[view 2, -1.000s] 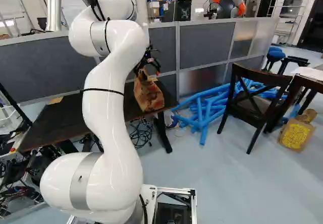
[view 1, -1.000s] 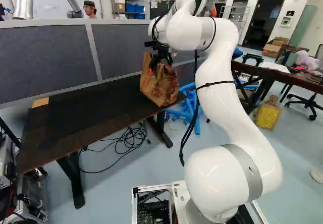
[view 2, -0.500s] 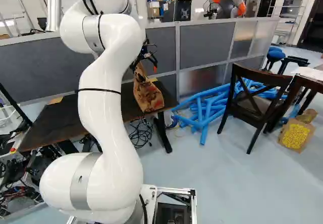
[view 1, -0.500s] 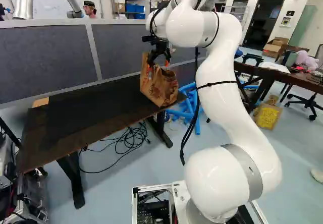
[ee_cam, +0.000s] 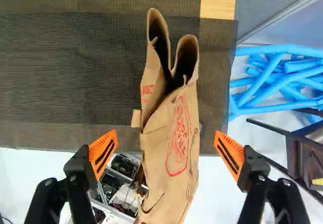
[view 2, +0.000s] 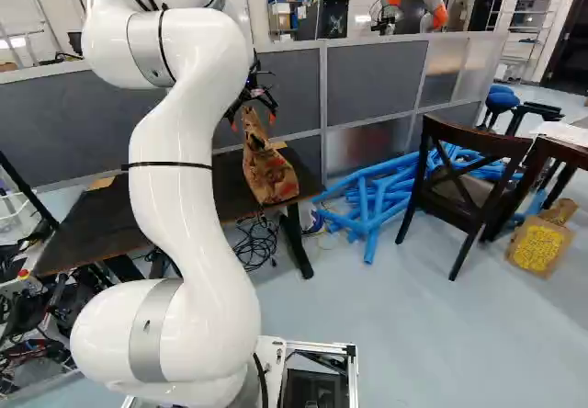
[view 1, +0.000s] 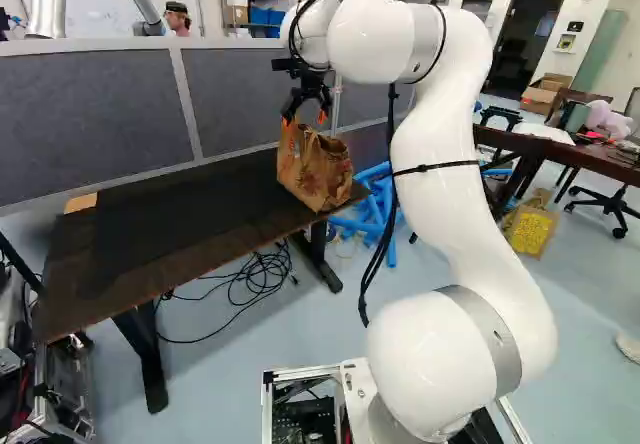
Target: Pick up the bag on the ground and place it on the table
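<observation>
Brown paper bag (view 1: 315, 172), red print on its side, stands upright on the surface (view 1: 65, 309), at the right end and close to the near edge in the left base view. Its top gapes in 2 folds. Just above is the hand (view 1: 305, 118), let go of everything: in the wrist view its 2 orange pads (ee_cam: 103, 153) are spread wide, 1 to each side of the bag, with a gap on both sides. The white arm (view 1: 450, 184) arches over toward it. A dark mat (ee_cam: 65, 77) covers much of the surface. Cables (view 1: 258, 282) lie tangled on the floor beneath. In the right base view, blue tubes (view 2: 377, 197) are heaped beyond the bag, near a dark chair (view 2: 464, 208), and a grey partition (view 2: 372, 86) runs behind.
</observation>
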Controlling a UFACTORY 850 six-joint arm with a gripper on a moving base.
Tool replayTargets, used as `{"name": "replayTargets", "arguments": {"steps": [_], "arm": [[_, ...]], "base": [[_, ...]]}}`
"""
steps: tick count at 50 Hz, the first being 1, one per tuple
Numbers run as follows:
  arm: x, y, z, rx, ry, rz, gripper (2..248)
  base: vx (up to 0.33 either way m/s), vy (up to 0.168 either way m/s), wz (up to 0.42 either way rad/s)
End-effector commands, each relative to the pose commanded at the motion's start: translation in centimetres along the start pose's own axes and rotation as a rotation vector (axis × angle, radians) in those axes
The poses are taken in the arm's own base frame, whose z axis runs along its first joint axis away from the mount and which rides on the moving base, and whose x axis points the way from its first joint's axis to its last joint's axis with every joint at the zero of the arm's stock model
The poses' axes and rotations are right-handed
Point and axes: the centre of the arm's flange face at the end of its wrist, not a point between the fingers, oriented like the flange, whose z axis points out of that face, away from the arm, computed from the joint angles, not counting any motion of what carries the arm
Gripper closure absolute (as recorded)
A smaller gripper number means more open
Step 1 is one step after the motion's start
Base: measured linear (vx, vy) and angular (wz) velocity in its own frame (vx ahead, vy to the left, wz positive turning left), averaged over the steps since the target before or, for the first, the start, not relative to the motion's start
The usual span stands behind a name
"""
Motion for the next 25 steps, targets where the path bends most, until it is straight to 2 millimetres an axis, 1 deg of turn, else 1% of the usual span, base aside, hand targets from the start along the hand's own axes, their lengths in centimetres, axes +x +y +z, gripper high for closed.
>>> {"name": "replayTargets", "arguments": {"steps": [12,25], "arm": [[-0.6,-1.6,-2.1,0.033,0.028,0.012,3],[-1.2,-2.4,-4.3,0.050,0.057,0.023,3]], "base": [[0.000,0.000,0.000],[0.000,0.000,0.000]]}}
